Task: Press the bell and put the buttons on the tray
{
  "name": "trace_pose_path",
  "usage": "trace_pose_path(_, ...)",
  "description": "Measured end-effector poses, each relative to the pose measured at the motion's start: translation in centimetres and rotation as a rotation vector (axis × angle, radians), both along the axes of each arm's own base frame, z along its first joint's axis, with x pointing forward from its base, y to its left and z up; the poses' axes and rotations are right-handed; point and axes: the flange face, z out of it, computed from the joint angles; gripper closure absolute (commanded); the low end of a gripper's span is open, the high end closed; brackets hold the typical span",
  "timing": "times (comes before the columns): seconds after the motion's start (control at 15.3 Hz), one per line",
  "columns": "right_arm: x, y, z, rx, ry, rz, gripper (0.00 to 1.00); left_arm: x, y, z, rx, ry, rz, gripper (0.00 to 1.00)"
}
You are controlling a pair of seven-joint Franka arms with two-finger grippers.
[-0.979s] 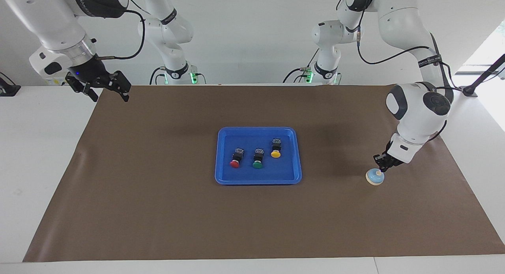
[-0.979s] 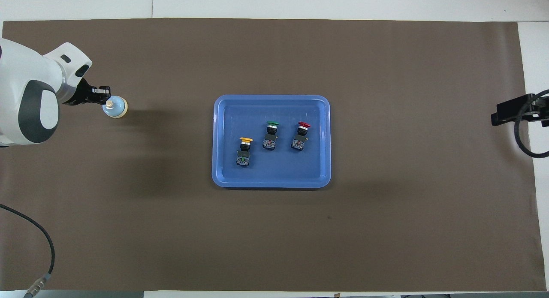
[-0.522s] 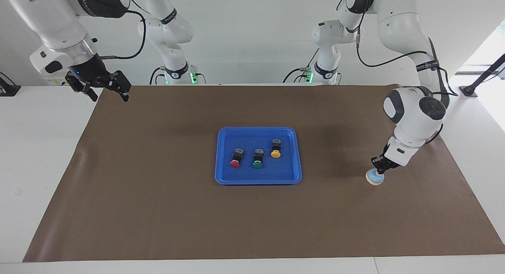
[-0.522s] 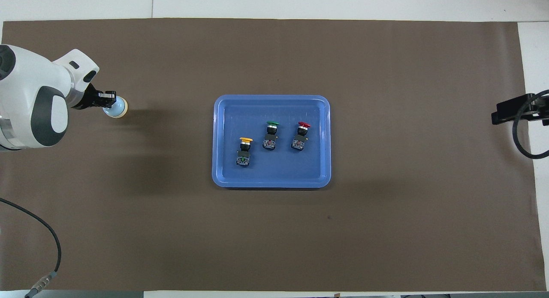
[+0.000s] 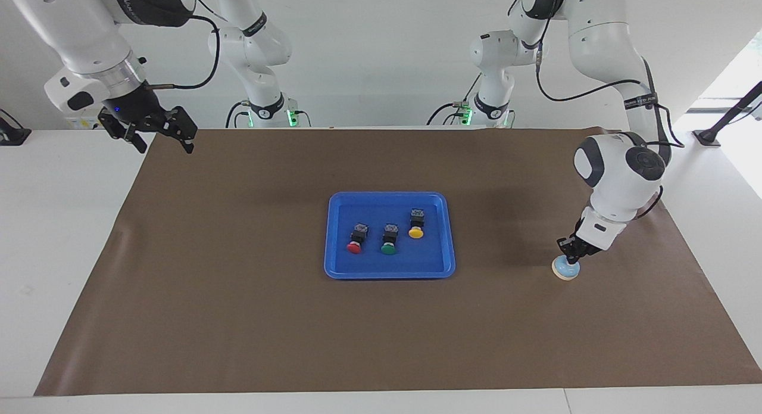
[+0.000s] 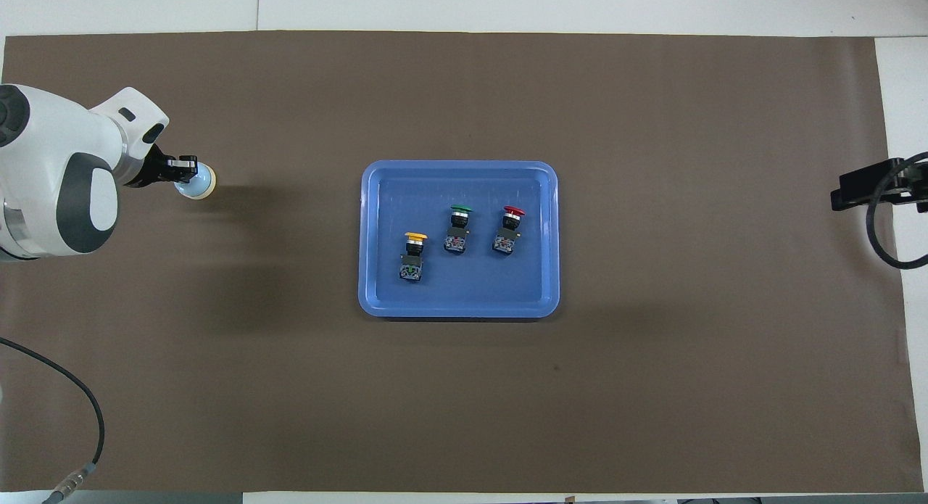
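Holding three buttons (image 5: 388, 239): tray (image 5: 333, 235)

Lab: robot arms (image 5: 619, 170), papered table (image 5: 238, 318)

White Franka arms w/ dark grey joint caps, black grippers, black cables looped alongside, green LEDs at bases

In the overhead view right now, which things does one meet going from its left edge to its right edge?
left gripper → bell → tray rim → yellow button → green button → red button → right gripper
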Motion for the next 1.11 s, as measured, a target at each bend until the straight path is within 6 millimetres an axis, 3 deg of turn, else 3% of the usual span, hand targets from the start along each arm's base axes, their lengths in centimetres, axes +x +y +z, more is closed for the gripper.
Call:
trace_pose_path(0.13,0.0,0.0,0.0,0.000,0.002,0.000,0.00,-0.2,0.1,0.5,0.002,0.030,0.001,0.94)
trace_pose_path(0.2,0.0,0.0,-0.1,0.000,0.002,0.001,0.00,-0.2,0.1,1.7,0.004,0.045,0.002,0.77)
trace_pose_path(0.33,0.0,0.1,-0.1,0.000,0.003,0.002,0.00,-0.6,0.2,5.8,0.008,0.061,0.005,0.51)
trace_pose_path(0.46,0.0,0.2,-0.1,0.000,0.003,0.004,0.00,-1.5,0.2,10.7,0.013,0.067,0.007,0.00)
trace_pose_path(0.59,0.0,0.2,-0.1,0.000,0.003,0.004,0.00,-2.9,0.0,15.3,0.018,0.057,0.008,0.00)
trace_pose_path(0.78,0.0,0.2,-0.1,0.000,0.003,0.004,0.00,-5.6,-0.1,20.7,0.024,0.044,0.010,0.00)
trace_pose_path(0.98,0.0,0.3,-0.1,0.000,0.004,0.005,0.00,-8.4,-0.3,24.6,0.029,0.054,0.013,0.00)
trace_pose_path(1.11,0.0,0.3,-0.1,0.000,0.004,0.005,0.00,-9.7,-0.4,26.1,0.031,0.057,0.012,0.00)
